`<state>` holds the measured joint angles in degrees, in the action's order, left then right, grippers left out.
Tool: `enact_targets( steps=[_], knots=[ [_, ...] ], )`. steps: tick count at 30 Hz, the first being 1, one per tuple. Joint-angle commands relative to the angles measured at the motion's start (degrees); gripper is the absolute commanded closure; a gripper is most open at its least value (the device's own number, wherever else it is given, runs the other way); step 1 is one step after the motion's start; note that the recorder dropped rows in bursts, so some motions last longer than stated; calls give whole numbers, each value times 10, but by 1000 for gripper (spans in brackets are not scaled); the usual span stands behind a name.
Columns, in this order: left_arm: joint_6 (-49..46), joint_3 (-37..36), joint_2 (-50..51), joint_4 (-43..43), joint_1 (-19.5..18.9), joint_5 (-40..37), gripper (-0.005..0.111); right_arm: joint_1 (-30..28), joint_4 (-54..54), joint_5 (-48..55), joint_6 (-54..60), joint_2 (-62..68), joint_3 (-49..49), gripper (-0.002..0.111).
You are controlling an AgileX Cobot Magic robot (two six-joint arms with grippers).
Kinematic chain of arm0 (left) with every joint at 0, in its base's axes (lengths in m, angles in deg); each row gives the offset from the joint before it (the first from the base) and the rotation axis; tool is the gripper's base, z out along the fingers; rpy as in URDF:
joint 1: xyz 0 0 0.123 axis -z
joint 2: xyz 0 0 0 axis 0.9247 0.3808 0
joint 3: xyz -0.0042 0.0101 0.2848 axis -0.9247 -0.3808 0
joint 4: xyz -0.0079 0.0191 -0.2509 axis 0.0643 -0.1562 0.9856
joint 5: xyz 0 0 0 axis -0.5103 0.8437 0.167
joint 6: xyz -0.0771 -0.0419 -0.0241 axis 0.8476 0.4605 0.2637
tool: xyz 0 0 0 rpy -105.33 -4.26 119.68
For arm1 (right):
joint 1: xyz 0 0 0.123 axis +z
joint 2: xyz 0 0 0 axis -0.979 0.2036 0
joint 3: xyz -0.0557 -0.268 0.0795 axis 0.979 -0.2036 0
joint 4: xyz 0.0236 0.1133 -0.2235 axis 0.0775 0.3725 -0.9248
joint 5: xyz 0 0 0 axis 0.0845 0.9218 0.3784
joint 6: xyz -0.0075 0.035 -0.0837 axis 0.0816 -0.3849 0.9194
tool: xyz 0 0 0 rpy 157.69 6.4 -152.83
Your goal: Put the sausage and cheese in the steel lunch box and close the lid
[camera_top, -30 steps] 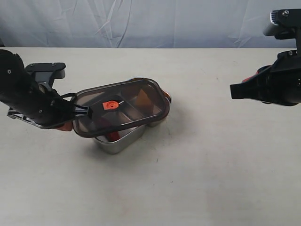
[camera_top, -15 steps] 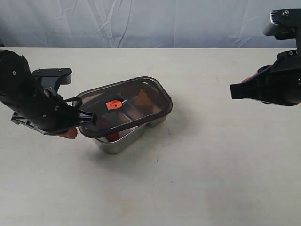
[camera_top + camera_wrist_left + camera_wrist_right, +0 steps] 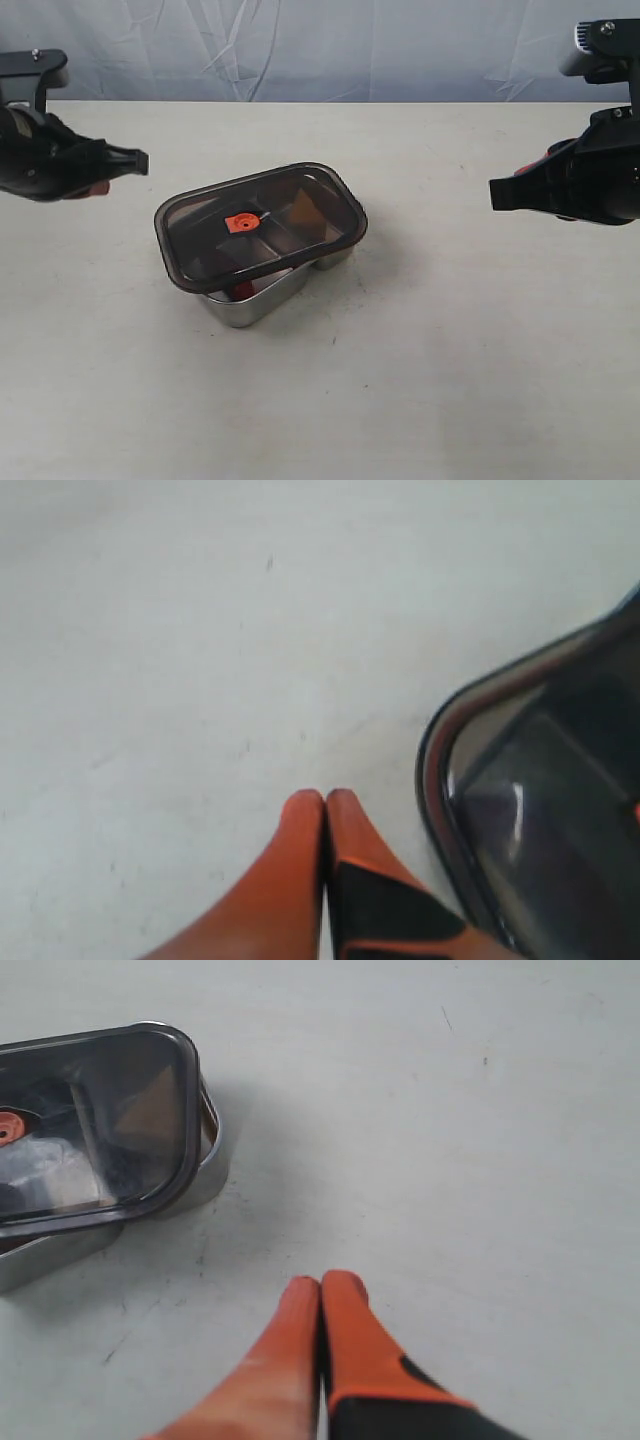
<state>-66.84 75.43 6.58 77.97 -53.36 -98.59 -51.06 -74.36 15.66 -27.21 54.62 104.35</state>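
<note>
- Off the lid [image 3: 262, 228] now: the left gripper [image 3: 140, 162] has let go and pulled back to the far left of the table [image 3: 450, 350], fingers pressed together, nothing in them.
- Lid is dark and see-through with an orange tab [image 3: 238, 223]. It lies on the box [image 3: 258, 302] mid-table but turned askew, so the box's near corner sticks out from under it.
- Through the lid the cheese [image 3: 306, 208] shows as an orange-brown wedge under the right half, and a sliver of red sausage [image 3: 240, 290] peeks out at the near gap.
- Bare table all round the box. The right gripper [image 3: 495, 193] hangs well apart on the right, closed and empty.
- Left wrist view catches only one rounded lid corner [image 3: 540, 810], near the closed fingertips [image 3: 305, 805] but not touching them.
- Right wrist view adds the shiny steel wall [image 3: 60, 1258] jutting out below the lid's edge, with open table between it and the closed orange tips.
</note>
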Motion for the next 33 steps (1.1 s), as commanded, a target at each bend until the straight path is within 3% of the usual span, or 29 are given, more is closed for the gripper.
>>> enact_targets(
  steps=[1,10,15,20,28,33],
  knots=[
    [-22,50,32,2,-4,32,107,1,0,-5,2,1,3,108],
    [-84,136,145,13,-4,34,107,1,-1,-59,2,1,3,108],
    [-155,140,178,67,-4,46,107,1,10,-69,2,1,3,108],
    [-167,141,183,78,-4,60,107,2,16,-78,2,1,2,108],
    [-171,141,183,86,-4,14,107,2,16,-90,2,19,2,108],
    [-255,141,183,173,-4,-4,107,2,16,-99,2,47,2,108]
  ],
)
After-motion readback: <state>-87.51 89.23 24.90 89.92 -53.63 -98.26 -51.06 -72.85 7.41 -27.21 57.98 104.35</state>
